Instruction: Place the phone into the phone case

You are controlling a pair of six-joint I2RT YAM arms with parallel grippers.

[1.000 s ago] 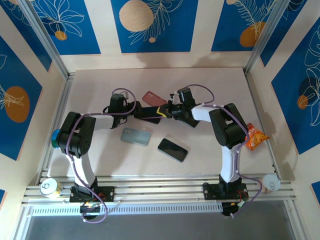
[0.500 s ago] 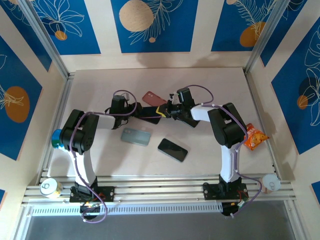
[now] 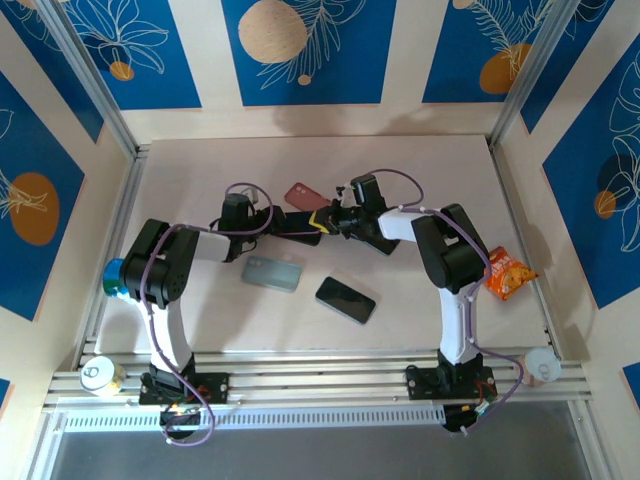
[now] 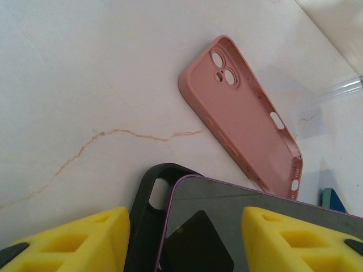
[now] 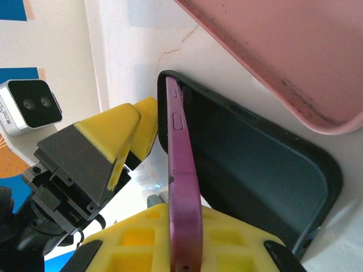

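Though unclear overhead, the right wrist view shows the right gripper [image 5: 184, 241] clamping the phone [image 5: 178, 141] edgewise into the black case [image 5: 255, 170]; whether the left gripper [image 4: 187, 232] grips cannot be told.

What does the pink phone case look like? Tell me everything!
The pink phone case is empty and lies flat on the white table, hollow side up. It looks soft and matte, with rounded corners, two round camera holes plus a tiny one, and small slots along its rim. It sits right beside the black case.
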